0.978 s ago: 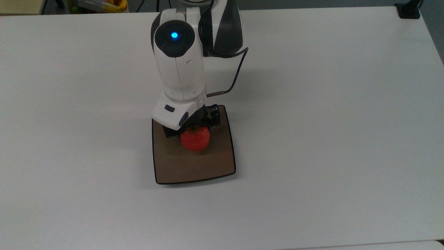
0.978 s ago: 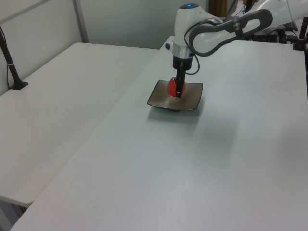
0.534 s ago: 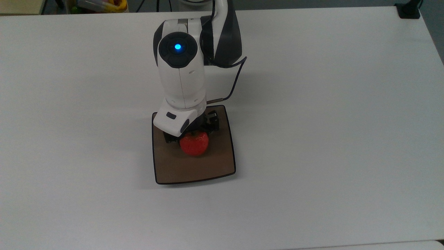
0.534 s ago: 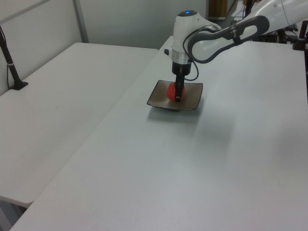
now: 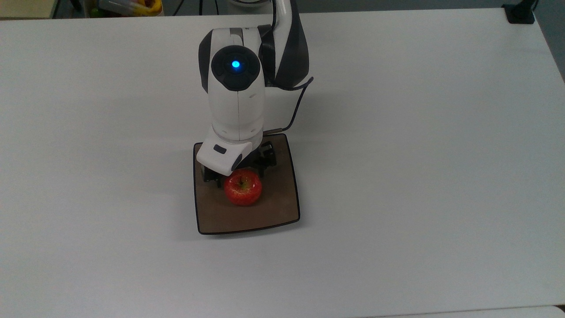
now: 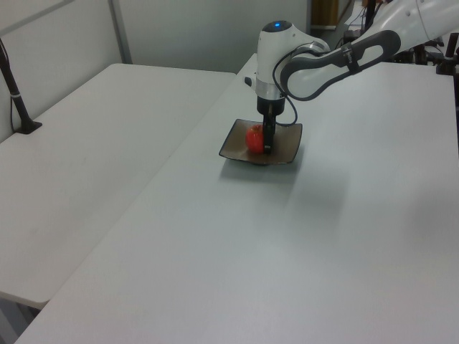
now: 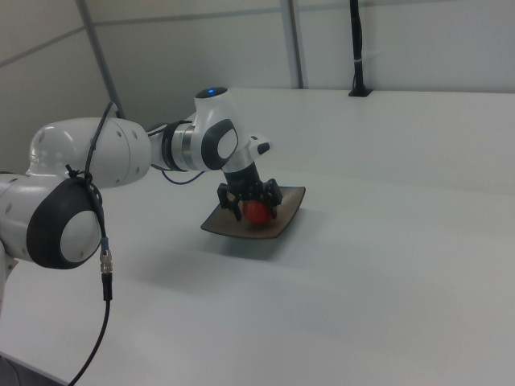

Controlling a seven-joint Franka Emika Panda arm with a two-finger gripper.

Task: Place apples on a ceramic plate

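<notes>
Top view first: a wide white table [image 5: 419, 132] lies bare around the work, with a black clamp base [image 5: 520, 13] at its far right corner in the top view and some yellow and red clutter [image 5: 128, 6] beyond the far edge at the top view's left. A second white table [image 6: 86, 165] adjoins on the left view's left, carrying a black post [image 6: 16, 93] on a small foot. The white arm [image 5: 236, 101], a blue light glowing on its joint, reaches down over the far half of the ceramic plate [image 5: 273, 212] and covers that part of it from above; a dark cable [image 5: 300, 104] loops beside the wrist. The plate is square, brown and glossy with a thin dark rim, lying flat on the table and holding one thing – the apple [image 5: 242, 187], red, stem up with a yellowish patch around it, resting on the dished middle slightly toward the top view's left. The gripper [image 7: 251, 206] stands at the apple's far side in the top view, low on the plate; in the right view its dark fingers [image 7: 273, 199] reach down on either side of the fruit – spread about as wide as the apple, though whether they touch it or stand just clear cannot be told
</notes>
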